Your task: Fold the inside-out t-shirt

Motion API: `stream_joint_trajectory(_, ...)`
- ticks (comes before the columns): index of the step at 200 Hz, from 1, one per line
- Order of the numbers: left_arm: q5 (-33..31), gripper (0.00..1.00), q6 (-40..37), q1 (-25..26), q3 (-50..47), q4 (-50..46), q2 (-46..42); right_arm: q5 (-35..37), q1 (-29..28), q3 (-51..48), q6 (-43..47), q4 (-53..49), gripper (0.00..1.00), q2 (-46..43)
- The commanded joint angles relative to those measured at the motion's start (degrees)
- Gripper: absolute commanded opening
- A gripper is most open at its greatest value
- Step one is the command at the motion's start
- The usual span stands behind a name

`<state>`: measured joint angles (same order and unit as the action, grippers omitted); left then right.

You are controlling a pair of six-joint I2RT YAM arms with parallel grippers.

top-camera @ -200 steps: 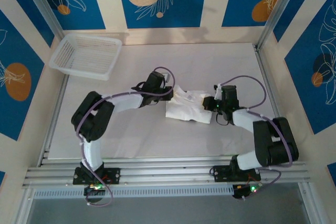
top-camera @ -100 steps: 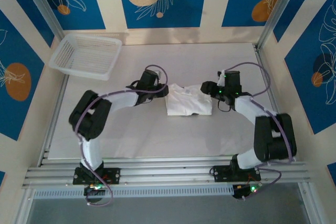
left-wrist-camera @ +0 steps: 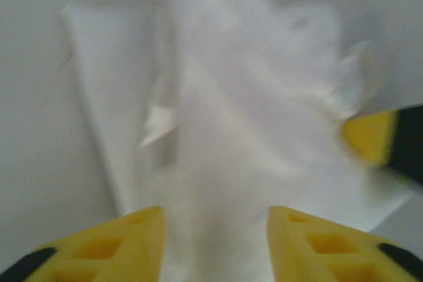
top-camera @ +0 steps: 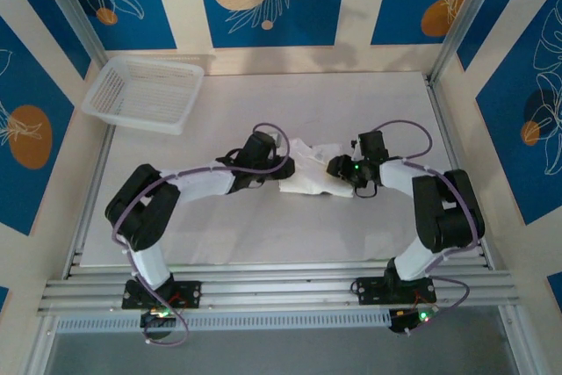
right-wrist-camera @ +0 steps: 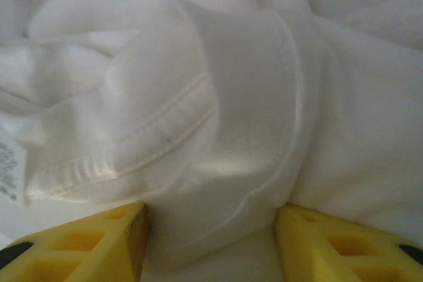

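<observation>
The inside-out t-shirt (top-camera: 309, 175) lies as a small white folded bundle in the middle of the table, rumpled at its top. My left gripper (top-camera: 281, 159) is at its left edge. In the left wrist view its yellow fingers (left-wrist-camera: 142, 229) stand apart over the white cloth (left-wrist-camera: 251, 97), so the left gripper (left-wrist-camera: 215, 212) is open. My right gripper (top-camera: 337, 169) is at the bundle's right edge, and one of its yellow fingers (left-wrist-camera: 370, 135) shows there too. In the right wrist view a rolled hem fold (right-wrist-camera: 225, 117) lies between the spread jaws of the right gripper (right-wrist-camera: 210, 211).
A white mesh basket (top-camera: 145, 92) stands at the back left corner. The pale table (top-camera: 351, 103) stretches behind the shirt and in front of it. Metal frame posts (top-camera: 457, 24) and patterned walls close in the sides.
Both grippers were shut a second ago and now stand open. They moved away to the back with the shirt flattened, then came in again at its two sides; the bundle looks more rumpled.
</observation>
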<state>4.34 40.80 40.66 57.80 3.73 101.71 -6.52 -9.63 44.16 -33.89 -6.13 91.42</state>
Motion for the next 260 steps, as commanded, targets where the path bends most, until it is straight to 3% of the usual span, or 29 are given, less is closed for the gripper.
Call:
stream_joint_trajectory(1,-1.79,0.57,2.41,-0.89,-0.82,-1.79,-2.35,-1.41,0.61,1.15,-1.14,-5.37,0.55,-8.08)
stream_joint_trajectory(35,-1.41,0.61,4.14,-0.94,0.11,-3.78,-0.02,-0.44,4.72,-7.03,-18.51,-3.39,0.57,-22.26)
stream_joint_trajectory(54,5.37,0.60,4.74,-0.62,3.55,1.36,5.80,1.33,5.36,-8.42,-24.15,-8.88,0.57,-25.83)
stream_joint_trajectory(71,10.43,0.52,7.56,1.22,8.72,6.73,12.48,2.58,7.29,-8.08,-28.52,-16.31,0.57,-27.83)
stream_joint_trajectory(104,10.31,0.39,11.23,8.26,28.08,9.31,27.74,1.21,15.13,-9.02,-33.37,-23.64,0.57,-32.92)
stream_joint_trajectory(132,8.14,0.40,15.14,11.88,48.95,7.11,40.88,-2.05,23.41,-9.85,-34.28,-25.30,0.57,-34.41)
stream_joint_trajectory(147,7.43,0.47,14.35,12.67,55.51,5.56,43.10,-5.90,26.95,-10.48,-33.97,-23.55,0.58,-33.36)
stream_joint_trajectory(171,5.74,0.69,8.93,12.11,51.19,6.01,35.86,-7.41,29.14,-10.67,-33.47,-20.91,0.59,-30.05)
stream_joint_trajectory(203,1.36,0.84,0.78,8.23,25.92,14.01,13.06,-2.82,29.61,-8.75,-30.62,-14.99,0.59,-18.75)
stream_joint_trajectory(219,-2.08,0.85,-5.18,6.64,15.06,13.12,1.62,-3.41,29.12,-6.59,-29.68,-9.75,0.48,-11.23)
stream_joint_trajectory(245,-7.55,0.85,-11.01,4.93,3.69,8.02,-12.85,-0.24,27.36,-1.57,-29.71,-3.16,0.20,-1.21)
stream_joint_trajectory(260,-9.91,0.84,-11.12,4.60,-0.77,5.51,-19.17,2.53,26.55,3.80,-29.19,-3.76,0.13,2.99)
